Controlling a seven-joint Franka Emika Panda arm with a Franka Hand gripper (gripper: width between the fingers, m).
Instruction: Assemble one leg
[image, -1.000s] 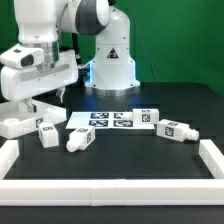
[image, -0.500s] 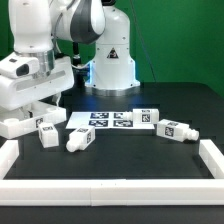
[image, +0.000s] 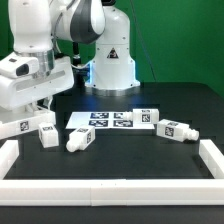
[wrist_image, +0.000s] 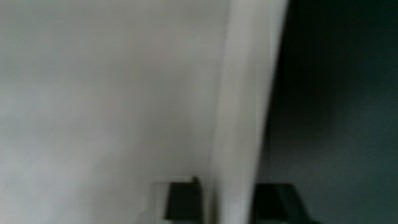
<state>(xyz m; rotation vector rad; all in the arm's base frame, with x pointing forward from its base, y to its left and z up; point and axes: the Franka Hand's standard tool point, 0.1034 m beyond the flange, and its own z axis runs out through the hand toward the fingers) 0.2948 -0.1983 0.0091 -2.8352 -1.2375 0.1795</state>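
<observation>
**While the hand hangs low, all four legs lie loose**

Because the Panda arm (image: 45, 40) is bent far down, its gripper (image: 38, 104) hangs close over the black table (image: 185, 100). The white hand body hides the fingers, which are about a third open, so I cannot tell whether they hold something.

Directly under the hand lies a white panel (image: 12, 128), cut off by the picture edge; if it touches the fingers is not clear. The wrist view shows mostly a blurred white face (wrist_image: 107, 100) very near the camera. It is probably this panel, so I judge the hand is busy with it and not with a leg.

Beyond the hand, toward the exterior view's right, the marker board (image: 100, 120) lies flat. The nearest leg (image: 47, 133) lies just beside the hand and a second leg (image: 80, 140) is near it. A third leg (image: 145, 117) and a fourth leg (image: 172, 129) are well apart from it.

No real container is present. Only a low white wall (image: 110, 186) fences the table, likely so that loose parts do not roll off, and the parts lie mostly beyond its open back end.
</observation>
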